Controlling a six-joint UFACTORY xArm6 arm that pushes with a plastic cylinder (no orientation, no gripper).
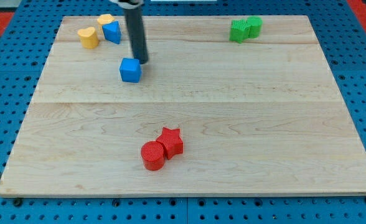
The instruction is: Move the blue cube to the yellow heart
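Observation:
The blue cube (131, 70) sits on the wooden board (233, 124) in the upper left part of the view. My tip (143, 61) is just right of the cube and slightly above it in the view, touching or nearly touching its upper right corner. The yellow heart (88, 37) lies near the board's top left corner, up and left of the cube. The rod rises from the tip toward the view's top.
A second blue block (112, 31) stands right of the yellow heart, with another yellow block (104, 18) behind it. Two green blocks (244, 28) sit at the top right. A red star (171, 141) and a red cylinder (152, 155) touch at the bottom centre.

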